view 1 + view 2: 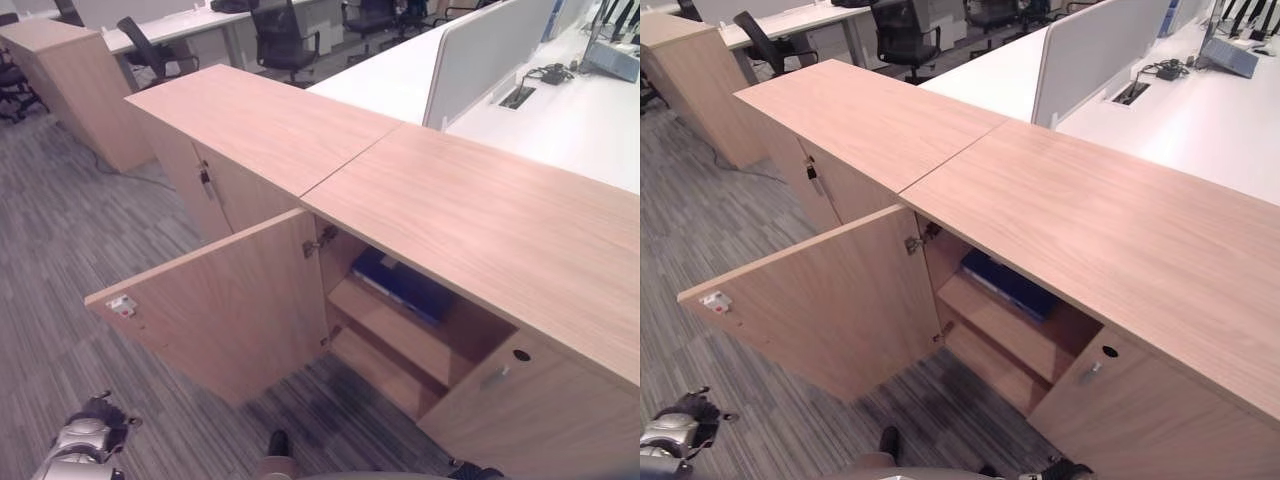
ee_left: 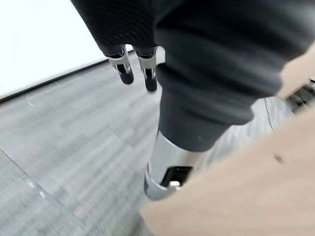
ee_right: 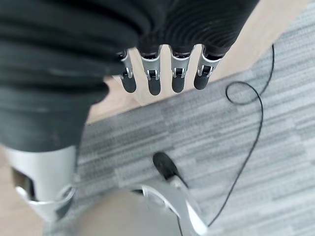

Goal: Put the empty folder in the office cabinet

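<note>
The wooden office cabinet (image 1: 480, 210) stands with its left door (image 1: 230, 310) swung wide open and its right door (image 1: 540, 410) closed. A dark blue folder (image 1: 405, 283) lies flat on the upper shelf inside, partly hidden under the cabinet top. The lower shelf (image 1: 385, 370) is bare where it shows. My left hand (image 2: 147, 73) hangs over the grey carpet beside the wooden door, fingers straight and holding nothing. My right hand (image 3: 155, 78) also hangs low over the carpet near the cabinet's base, with straight fingers and nothing in it.
A second closed cabinet (image 1: 260, 120) adjoins on the left, and another (image 1: 70, 80) stands further back. White desks (image 1: 560, 110) with a divider panel (image 1: 480, 55) lie behind. Office chairs (image 1: 285, 40) stand at the back. Grey carpet (image 1: 80, 260) spreads in front.
</note>
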`<state>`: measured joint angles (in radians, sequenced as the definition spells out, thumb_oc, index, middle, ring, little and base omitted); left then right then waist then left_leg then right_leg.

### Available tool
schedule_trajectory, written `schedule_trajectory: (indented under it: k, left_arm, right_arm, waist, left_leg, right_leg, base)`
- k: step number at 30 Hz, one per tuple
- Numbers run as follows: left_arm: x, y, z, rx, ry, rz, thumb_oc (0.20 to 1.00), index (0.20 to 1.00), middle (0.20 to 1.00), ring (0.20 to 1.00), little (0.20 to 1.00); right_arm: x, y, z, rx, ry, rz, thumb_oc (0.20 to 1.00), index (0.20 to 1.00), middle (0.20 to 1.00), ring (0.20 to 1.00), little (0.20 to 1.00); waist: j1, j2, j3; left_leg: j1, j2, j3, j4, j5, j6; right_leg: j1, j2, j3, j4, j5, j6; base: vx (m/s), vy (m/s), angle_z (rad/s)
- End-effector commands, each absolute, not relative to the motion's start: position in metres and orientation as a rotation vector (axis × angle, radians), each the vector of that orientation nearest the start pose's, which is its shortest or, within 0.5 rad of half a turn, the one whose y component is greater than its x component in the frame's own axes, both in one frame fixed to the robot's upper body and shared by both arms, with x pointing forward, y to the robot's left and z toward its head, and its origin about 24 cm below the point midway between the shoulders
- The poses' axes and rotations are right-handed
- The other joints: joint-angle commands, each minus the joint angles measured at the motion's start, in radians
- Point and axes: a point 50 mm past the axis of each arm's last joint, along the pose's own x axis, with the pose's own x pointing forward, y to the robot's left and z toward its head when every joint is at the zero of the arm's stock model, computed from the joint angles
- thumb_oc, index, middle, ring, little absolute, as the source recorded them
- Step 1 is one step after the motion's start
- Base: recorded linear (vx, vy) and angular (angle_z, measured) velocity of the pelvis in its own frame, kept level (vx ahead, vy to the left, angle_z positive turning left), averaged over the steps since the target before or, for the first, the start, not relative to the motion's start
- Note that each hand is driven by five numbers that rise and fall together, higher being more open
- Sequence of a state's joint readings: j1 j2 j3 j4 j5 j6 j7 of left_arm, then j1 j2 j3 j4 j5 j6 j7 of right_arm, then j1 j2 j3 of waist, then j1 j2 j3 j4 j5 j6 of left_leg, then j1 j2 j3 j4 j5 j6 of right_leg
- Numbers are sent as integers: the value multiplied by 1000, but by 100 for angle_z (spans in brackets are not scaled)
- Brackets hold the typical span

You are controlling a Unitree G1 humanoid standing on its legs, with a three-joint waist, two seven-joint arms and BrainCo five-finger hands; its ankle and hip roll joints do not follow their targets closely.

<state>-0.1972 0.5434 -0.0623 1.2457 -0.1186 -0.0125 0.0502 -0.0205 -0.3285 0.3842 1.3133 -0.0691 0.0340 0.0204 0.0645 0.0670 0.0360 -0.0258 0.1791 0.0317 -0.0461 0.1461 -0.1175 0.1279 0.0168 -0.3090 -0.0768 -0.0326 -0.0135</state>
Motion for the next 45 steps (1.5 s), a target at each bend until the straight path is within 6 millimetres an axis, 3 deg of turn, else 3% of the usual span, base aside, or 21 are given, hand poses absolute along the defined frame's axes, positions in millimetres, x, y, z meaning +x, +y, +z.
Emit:
schedule_trajectory:
  k: [1, 8, 16, 20, 28, 33, 35, 36, 37, 40, 42, 44, 45]
  left_arm:
    - [191, 374, -55, 416, 833, 460, 1000, 1000, 1000, 1000, 1000]
    - [216, 384, -30, 366, 725, 534, 1000, 1000, 1000, 1000, 1000]
    - [240, 382, -12, 340, 641, 542, 1000, 1000, 1000, 1000, 1000]
    - [240, 386, -8, 323, 637, 561, 1000, 1000, 1000, 1000, 1000]
    - [219, 404, -10, 293, 691, 626, 1000, 1000, 1000, 1000, 1000]
    - [247, 400, 13, 373, 599, 578, 1000, 1000, 1000, 1000, 1000]
    - [268, 387, 25, 363, 503, 543, 1000, 1000, 1000, 1000, 1000]
    - [268, 387, 25, 363, 503, 543, 1000, 1000, 1000, 1000, 1000]
    - [296, 357, 36, 284, 356, 477, 1000, 1000, 1000, 1000, 1000]
    - [320, 317, 44, 178, 235, 389, 1000, 1000, 1000, 1000, 1000]
    - [336, 258, 44, 20, 138, 228, 1000, 1000, 1000, 1000, 1000]
    - [331, 215, 36, -48, 112, 73, 1000, 1000, 1000, 1000, 1000]
    - [326, 203, 35, -65, 100, 22, 1000, 1000, 1000, 1000, 1000]
  right_arm:
    - [76, -251, -162, -572, 1374, 167, 1000, 1000, 1000, 1000, 1000]
    - [73, -249, -163, -539, 1366, 158, 1000, 1000, 1000, 1000, 1000]
    - [72, -252, -162, -512, 1367, 130, 1000, 1000, 1000, 1000, 1000]
    - [70, -253, -162, -502, 1373, 124, 1000, 1000, 1000, 1000, 1000]
    - [64, -247, -164, -480, 1381, 155, 1000, 1000, 1000, 1000, 1000]
    - [72, -238, -164, -473, 1317, 206, 1000, 1000, 1000, 1000, 1000]
    - [79, -232, -163, -460, 1277, 219, 1000, 1000, 1000, 1000, 1000]
    - [79, -232, -163, -460, 1277, 219, 1000, 1000, 1000, 1000, 1000]
    - [90, -217, -162, -410, 1209, 225, 1000, 1000, 1000, 1000, 1000]
    - [95, -205, -161, -397, 1169, 260, 1000, 1000, 1000, 1000, 1000]
    - [86, -207, -163, -438, 1202, 294, 1000, 1000, 1000, 1000, 1000]
    - [77, -216, -165, -471, 1253, 286, 1000, 1000, 1000, 1000, 1000]
    - [76, -218, -165, -477, 1263, 280, 1000, 1000, 1000, 1000, 1000]
  waist:
    - [7, -43, 7]
    - [-10, -30, -4]
    - [-25, -38, -11]
    - [-31, -47, -15]
    - [-41, -65, -24]
    - [-47, -86, -24]
    - [-46, -95, -22]
    - [-46, -95, -22]
    - [-45, -107, -18]
    - [-52, -119, -16]
    - [-58, -134, -12]
    - [-62, -139, -8]
    - [-62, -140, -8]
  left_leg:
    - [-22, -3, -12, -26, 24, 2]
    - [7, -17, -14, -41, 11, -5]
    - [15, -27, -20, -41, -13, 4]
    - [21, -33, -18, -41, -29, 14]
    - [44, -45, -4, -41, -52, 25]
    - [46, -46, 0, -41, -56, 24]
    - [43, -48, -4, -41, -56, 24]
    - [43, -48, -4, -41, -56, 24]
    - [38, -49, -11, -41, -54, 26]
    - [32, -47, -16, -41, -53, 27]
    - [23, -46, -17, -41, -51, 27]
    - [20, -41, -18, -41, -50, 29]
    - [20, -41, -17, -41, -50, 29]
  right_leg:
    - [16, -62, 9, 29, -69, 63]
    - [24, -72, 14, 20, -60, 76]
    - [14, -80, 20, 18, -47, 89]
    - [8, -84, 33, 12, -36, 95]
    - [7, -87, 61, 1, -23, 103]
    - [7, -87, 65, -2, -21, 105]
    - [5, -86, 65, -1, -21, 105]
    - [5, -86, 65, -1, -21, 105]
    - [4, -85, 59, 3, -22, 104]
    - [0, -82, 57, 5, -22, 103]
    - [-5, -78, 56, 7, -20, 103]
    - [-8, -76, 59, 7, -18, 102]
    - [-8, -74, 61, 6, -16, 102]
  base:
    - [46, 51, 19]
    - [30, 56, -3]
    - [-3, 39, -3]
    - [-4, 8, -1]
    - [13, 20, -10]
    - [3, 2, -1]
    - [-11, -8, 2]
    - [-43, -22, 0]
    - [-44, -25, 3]
    - [-45, -28, 16]
    - [-51, -38, 18]
    - [-33, -29, 16]
    - [-25, -32, -2]
